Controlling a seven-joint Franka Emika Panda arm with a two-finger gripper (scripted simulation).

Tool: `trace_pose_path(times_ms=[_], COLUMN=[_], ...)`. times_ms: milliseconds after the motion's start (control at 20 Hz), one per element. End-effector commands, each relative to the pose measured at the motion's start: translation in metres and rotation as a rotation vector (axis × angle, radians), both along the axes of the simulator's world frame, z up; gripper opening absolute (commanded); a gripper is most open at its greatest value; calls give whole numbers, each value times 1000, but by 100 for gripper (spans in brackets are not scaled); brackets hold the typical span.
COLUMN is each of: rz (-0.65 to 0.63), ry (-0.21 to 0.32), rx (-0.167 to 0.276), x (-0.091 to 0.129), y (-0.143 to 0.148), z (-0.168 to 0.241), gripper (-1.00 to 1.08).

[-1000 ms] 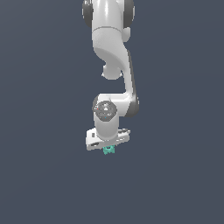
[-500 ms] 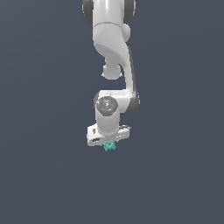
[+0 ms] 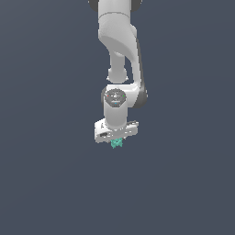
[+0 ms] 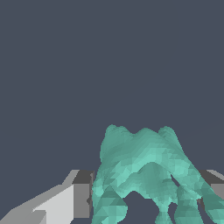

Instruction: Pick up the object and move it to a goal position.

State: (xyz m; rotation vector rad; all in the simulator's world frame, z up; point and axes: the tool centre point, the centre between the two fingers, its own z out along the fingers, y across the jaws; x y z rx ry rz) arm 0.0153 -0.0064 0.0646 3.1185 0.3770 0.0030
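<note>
The teal object (image 3: 116,143) sits clamped between the gripper (image 3: 116,142) fingers (image 4: 81,192), its prongs poking out beneath the white hand, aloft against the plain dark backdrop

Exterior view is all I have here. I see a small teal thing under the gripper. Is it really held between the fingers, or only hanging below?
Observer: In the wrist view the teal object sits between the two fingers, one on each side, close against it.
Operator: Can you see its shape? For me it is only a speck.
Observer: It has a lumpy top and several prongs that point toward the wrist camera.
Operator: Is anything beyond it, a table or a goal mark?
Observer: No. The wrist view shows only plain dark background past the object.
</note>
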Motion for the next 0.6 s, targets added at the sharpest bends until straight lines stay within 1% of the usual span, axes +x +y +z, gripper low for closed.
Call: trace_pose_path(times_ms=[0, 300, 550], rz=[0, 0, 0], ry=[0, 1, 1], rx=[0, 0, 0], x=[-15, -49, -69], y=[3, 10, 14], z=[4, 14, 20], gripper=[-100, -100, -100])
